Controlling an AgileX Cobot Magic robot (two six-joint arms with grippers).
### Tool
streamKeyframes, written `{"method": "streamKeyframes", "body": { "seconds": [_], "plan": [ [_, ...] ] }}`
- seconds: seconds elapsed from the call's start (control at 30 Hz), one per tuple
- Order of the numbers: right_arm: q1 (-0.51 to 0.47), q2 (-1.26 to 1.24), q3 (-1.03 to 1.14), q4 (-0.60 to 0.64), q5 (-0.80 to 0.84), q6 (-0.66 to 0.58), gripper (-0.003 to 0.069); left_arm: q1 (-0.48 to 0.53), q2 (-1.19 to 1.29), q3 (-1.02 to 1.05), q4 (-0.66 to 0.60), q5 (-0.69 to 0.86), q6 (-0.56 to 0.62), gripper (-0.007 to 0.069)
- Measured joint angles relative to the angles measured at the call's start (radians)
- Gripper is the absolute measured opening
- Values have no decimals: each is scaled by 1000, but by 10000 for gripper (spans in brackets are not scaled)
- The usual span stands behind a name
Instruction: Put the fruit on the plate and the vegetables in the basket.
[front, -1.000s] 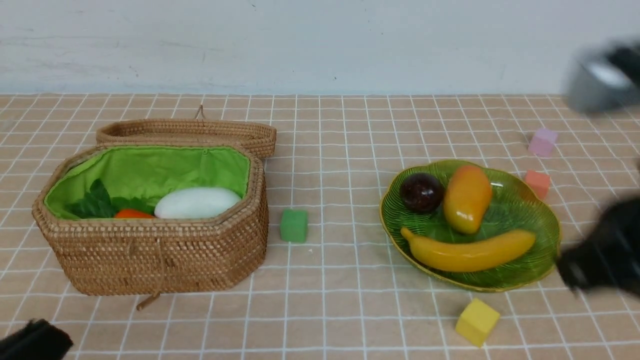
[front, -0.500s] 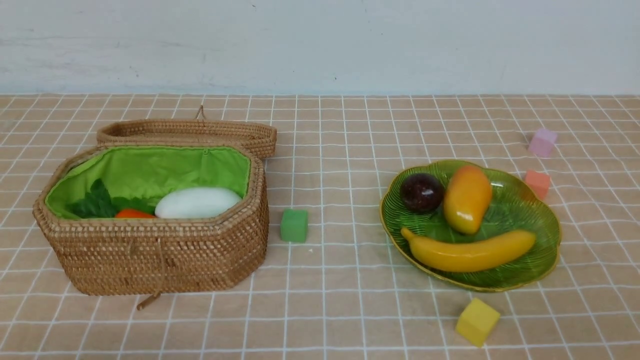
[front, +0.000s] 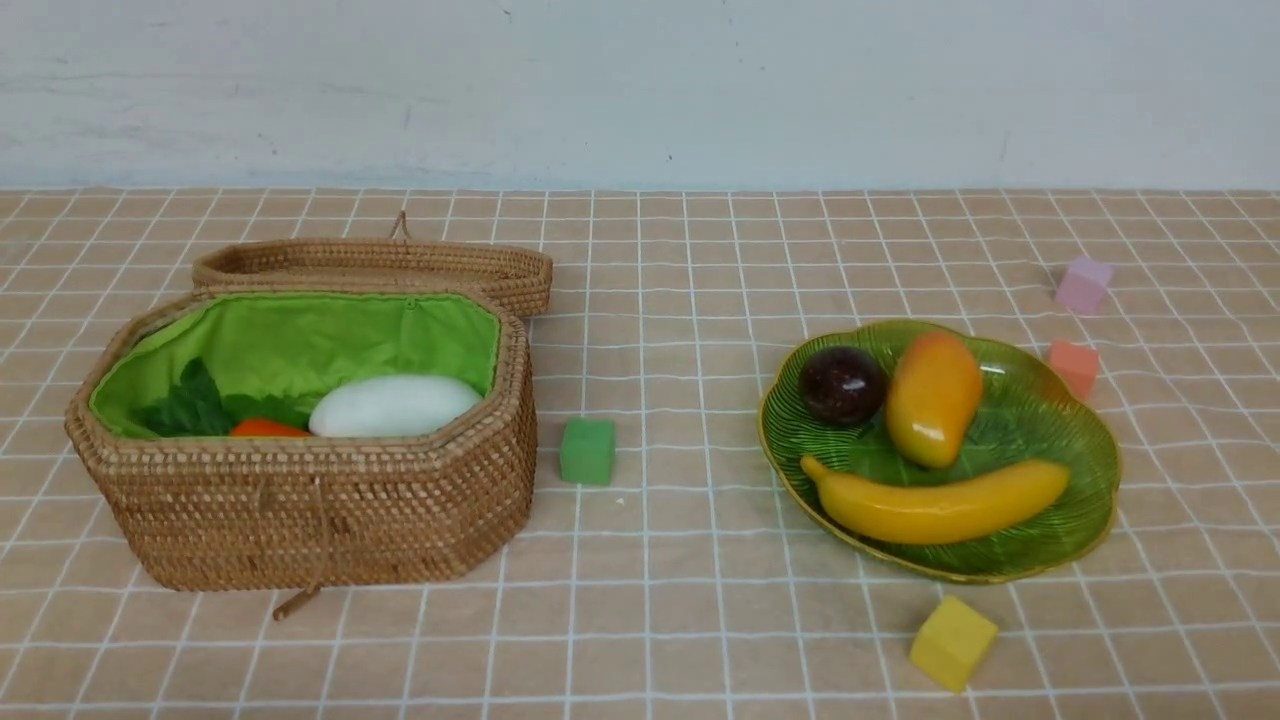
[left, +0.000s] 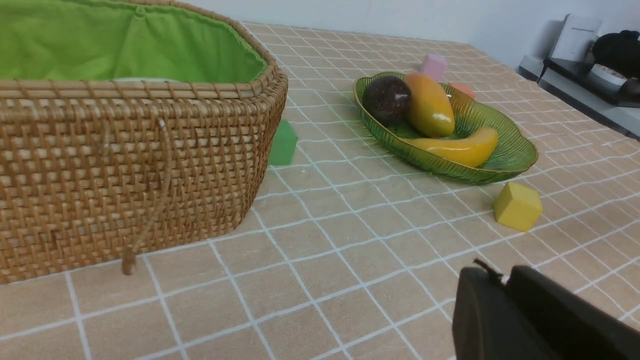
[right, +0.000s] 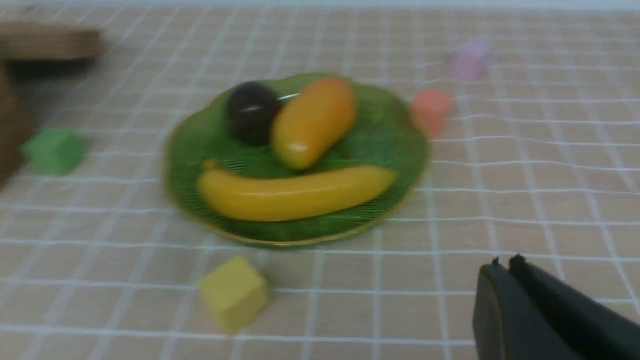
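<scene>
The banana (front: 935, 505), mango (front: 934, 396) and mangosteen (front: 842, 384) lie on the plate (front: 1085, 510) near the table's right edge; the radish (front: 393, 405) and carrot (front: 265, 428) sit in the basket (front: 300, 520) at the left. I cannot make out a cucumber. Both the left gripper (left: 502, 282) and right gripper (right: 502, 272) are closed and empty. The glossy toys look light, hard and slippery, best pinched across their middles.

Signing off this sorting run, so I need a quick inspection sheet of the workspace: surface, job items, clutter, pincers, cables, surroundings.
Surface: checked tan cloth, flat.
Job's things: banana, mango and mangosteen on the plate; radish and carrot in the open basket; cucumber not visible.
Clutter: green cube, yellow cube, orange cube, pink cube.
Pincers: left pincer and right pincer shut, empty.
Cables: nothing seen.
Surroundings: pale wall.
</scene>
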Motion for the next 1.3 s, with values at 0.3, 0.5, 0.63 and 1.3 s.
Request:
{"method": "streamKeyframes", "body": {
  "seconds": [0.3,0.5,0.63,1.3],
  "plan": [
    [-53,-148,218,4,-73,47,-1,0,0,0,1,0,1,71],
    [-54,-148,214,1,-43,54,-7,0,0,0,1,0,2,76],
    [-54,-148,213,1,-39,56,-6,0,0,0,1,0,2,79],
    [-54,-148,213,1,-38,57,1,180,-28,6,33,-40,59,-5]
  ]
}}
